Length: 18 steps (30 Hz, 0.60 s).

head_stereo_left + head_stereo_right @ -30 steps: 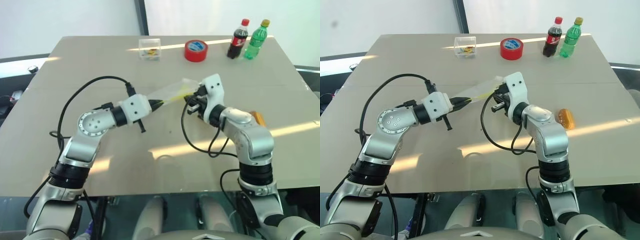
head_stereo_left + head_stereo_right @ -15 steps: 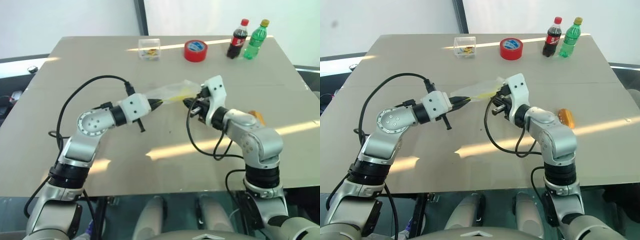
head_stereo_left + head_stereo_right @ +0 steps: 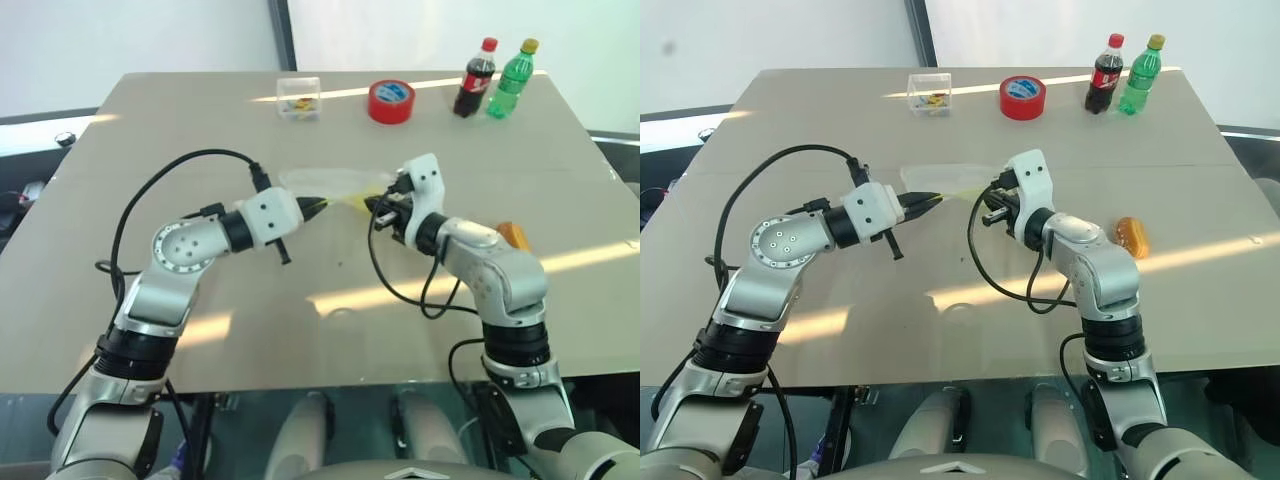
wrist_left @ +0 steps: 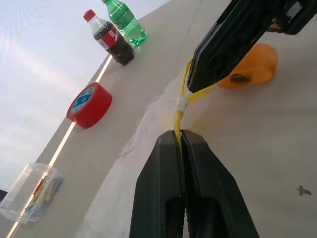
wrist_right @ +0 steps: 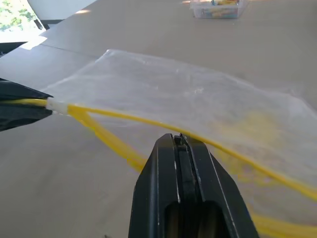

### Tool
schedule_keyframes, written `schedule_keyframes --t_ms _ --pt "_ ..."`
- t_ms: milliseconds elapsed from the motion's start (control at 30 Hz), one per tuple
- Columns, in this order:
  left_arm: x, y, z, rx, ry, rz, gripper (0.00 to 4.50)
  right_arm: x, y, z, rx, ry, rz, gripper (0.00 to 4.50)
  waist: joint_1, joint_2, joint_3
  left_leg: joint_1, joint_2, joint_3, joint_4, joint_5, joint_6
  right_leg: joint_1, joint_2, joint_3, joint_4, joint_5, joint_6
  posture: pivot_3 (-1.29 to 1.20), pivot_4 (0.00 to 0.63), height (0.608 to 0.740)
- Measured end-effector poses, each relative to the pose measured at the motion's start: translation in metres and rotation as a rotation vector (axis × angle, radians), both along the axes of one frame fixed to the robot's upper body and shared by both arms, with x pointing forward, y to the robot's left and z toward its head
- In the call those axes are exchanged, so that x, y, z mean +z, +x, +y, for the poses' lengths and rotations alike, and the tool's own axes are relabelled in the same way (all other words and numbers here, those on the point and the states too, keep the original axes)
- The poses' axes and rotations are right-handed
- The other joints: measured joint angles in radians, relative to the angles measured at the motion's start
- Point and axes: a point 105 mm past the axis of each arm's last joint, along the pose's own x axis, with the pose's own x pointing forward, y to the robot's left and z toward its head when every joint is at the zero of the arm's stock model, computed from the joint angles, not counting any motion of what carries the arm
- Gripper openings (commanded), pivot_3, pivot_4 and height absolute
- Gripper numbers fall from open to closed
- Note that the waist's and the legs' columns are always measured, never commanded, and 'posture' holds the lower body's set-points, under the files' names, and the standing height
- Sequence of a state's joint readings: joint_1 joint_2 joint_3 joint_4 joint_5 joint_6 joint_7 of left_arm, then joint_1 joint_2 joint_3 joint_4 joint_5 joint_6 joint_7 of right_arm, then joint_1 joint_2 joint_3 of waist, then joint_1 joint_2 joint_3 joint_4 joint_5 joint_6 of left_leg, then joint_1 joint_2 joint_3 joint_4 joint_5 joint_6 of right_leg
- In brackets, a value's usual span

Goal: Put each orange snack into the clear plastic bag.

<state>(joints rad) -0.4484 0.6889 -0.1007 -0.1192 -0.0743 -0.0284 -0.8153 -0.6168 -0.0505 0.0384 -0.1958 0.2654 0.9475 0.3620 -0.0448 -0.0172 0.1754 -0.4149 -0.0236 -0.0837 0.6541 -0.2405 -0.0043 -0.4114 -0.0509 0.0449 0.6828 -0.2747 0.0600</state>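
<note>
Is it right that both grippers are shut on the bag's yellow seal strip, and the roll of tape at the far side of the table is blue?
Not quite: the roll of tape is red, not blue, as the left eye view shows. Also, only the left gripper, not the right gripper, is shut on the yellow seal strip of the clear plastic bag.

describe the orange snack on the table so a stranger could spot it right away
Start at the big beige table and go to its right side, beside the robot's right arm. The orange snack lies there alone: a small oblong bun-like piece. It is the only orange thing; the bottles and red tape roll stand at the far edge.
</note>
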Motion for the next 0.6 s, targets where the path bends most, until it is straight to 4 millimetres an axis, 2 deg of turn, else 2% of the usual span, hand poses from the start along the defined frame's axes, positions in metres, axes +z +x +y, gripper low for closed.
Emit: schedule_keyframes --t_ms 133,200,367,467,600 --pt "-0.007 -0.003 0.002 -0.005 0.005 0.023 0.0 -0.009 0.017 0.011 -0.048 0.081 0.034 0.03 -0.002 0.0 0.0 0.0 0.0 0.0 0.0 0.0 -0.001 0.0 0.0 0.0 0.0 0.0 0.0 0.0 0.15 0.74" --pt "-0.008 -0.004 0.004 -0.006 0.016 0.02 0.0 -0.014 0.025 0.011 -0.087 0.046 -0.006 0.03 -0.001 0.0 0.0 0.001 0.0 0.0 0.0 0.0 -0.001 0.0 0.0 0.0 0.0 0.0 0.0 0.0 0.15 0.74" --pt "-0.018 -0.003 0.016 0.027 0.043 0.04 0.0 -0.032 0.043 0.0 -0.185 -0.297 -0.312 0.03 0.001 0.0 0.0 0.0 -0.001 0.001 0.0 0.001 -0.001 0.0 0.0 0.0 0.0 0.0 0.0 0.0 0.15 0.74" --pt "-0.021 -0.002 0.021 0.038 0.046 0.047 0.0 -0.029 0.041 0.0 -0.146 -0.47 -0.53 0.03 -0.001 0.0 0.0 0.0 0.0 0.001 0.0 0.001 -0.002 0.0 0.0 0.0 0.0 0.0 0.0 0.0 0.15 0.74" --pt "-0.022 -0.002 0.022 0.022 0.058 0.045 0.0 -0.027 0.031 0.015 -0.026 -0.731 -0.84 0.03 -0.011 0.0 0.0 0.0 0.0 0.001 0.0 0.001 -0.002 0.0 0.0 0.001 0.0 0.0 0.0 0.0 0.15 0.74"
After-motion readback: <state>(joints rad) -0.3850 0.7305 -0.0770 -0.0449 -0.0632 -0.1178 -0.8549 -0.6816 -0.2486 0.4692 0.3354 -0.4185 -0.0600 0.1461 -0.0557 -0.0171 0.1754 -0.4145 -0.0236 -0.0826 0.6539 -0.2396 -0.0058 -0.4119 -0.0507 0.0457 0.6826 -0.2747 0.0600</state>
